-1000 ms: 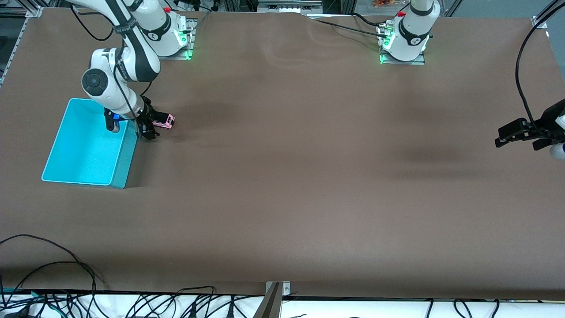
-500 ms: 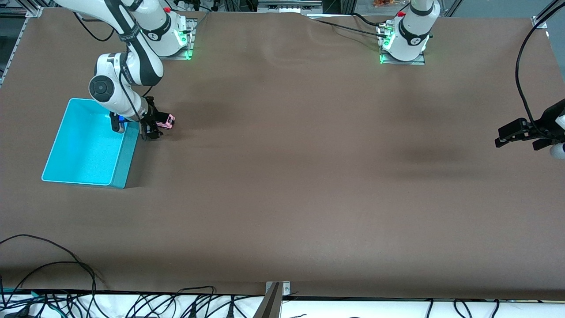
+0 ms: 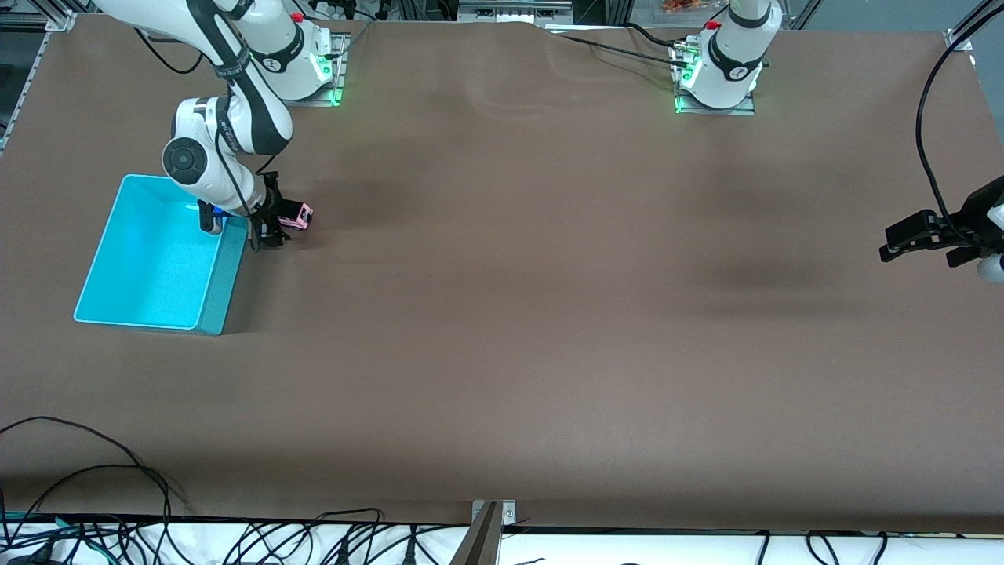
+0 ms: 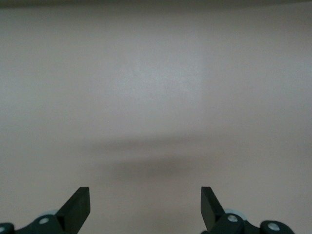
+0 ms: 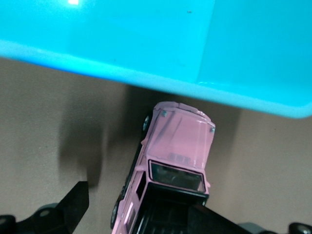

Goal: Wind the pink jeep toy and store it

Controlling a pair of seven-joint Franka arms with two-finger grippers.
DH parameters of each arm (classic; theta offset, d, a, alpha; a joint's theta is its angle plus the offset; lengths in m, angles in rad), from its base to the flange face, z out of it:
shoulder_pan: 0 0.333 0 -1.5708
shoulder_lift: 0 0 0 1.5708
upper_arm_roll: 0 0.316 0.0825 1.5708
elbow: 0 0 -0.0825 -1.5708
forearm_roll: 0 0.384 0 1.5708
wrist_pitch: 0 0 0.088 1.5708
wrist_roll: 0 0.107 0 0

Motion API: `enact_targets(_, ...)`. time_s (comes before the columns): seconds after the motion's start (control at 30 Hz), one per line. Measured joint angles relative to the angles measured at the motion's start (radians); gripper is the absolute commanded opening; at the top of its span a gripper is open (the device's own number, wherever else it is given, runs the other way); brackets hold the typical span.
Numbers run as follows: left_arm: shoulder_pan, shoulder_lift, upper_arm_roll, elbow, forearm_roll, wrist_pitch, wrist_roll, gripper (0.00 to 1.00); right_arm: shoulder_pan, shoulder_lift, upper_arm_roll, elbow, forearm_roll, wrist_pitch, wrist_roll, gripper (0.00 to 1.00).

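- Since a second ago the right arm's elbow has swung a bit toward its own base and the wrist has drawn in closer over the pink jeep toy [image 3: 296, 215]; the jeep itself has barely shifted, and the left arm hasn't budged.
- Pink jeep toy sits on its wheels on the table, just beside the turquoise bin [image 3: 161, 253], near the bin's corner closest to the right arm's base. In the right wrist view the jeep [image 5: 170, 180] has its hood pointing at the bin wall [image 5: 146, 58], close to it; can't tell whether they touch.
- Right gripper [image 3: 271, 224] is down at the jeep, jaws spread wide, one finger [image 5: 73, 204] standing clear of the car's side, the other at the black roof end. Not pinching it yet as far as I can see.
- Step, my read: grasp approach. Jeep is not in the bin, so storing is not done; winding can't be judged from here.
- Next move likely needs the jaws centred across the body and closed squarely, then a pull-back roll or a lift over the bin rim. Bin wall is tight to the hood, so little room for a finger there.
- Left gripper [image 3: 914, 239] waits over the table edge at the left arm's end, jaws spread, nothing between the fingertips [image 4: 78, 207].
- Surface: plain brown tabletop [image 3: 549, 314], smooth, with soft shadows.
- Room: cables [image 3: 235, 541] strung along the edge nearest the camera, arm bases [image 3: 718, 78] lit green.
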Motion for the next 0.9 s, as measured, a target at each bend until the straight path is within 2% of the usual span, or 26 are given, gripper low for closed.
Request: enact_targets(0.9, 0.000, 0.000, 0.000, 0.000, 0.000, 0.000, 0.000, 1.00, 0.064, 0.000, 0.006, -0.007, 0.000, -0.038, 0.160, 1.00)
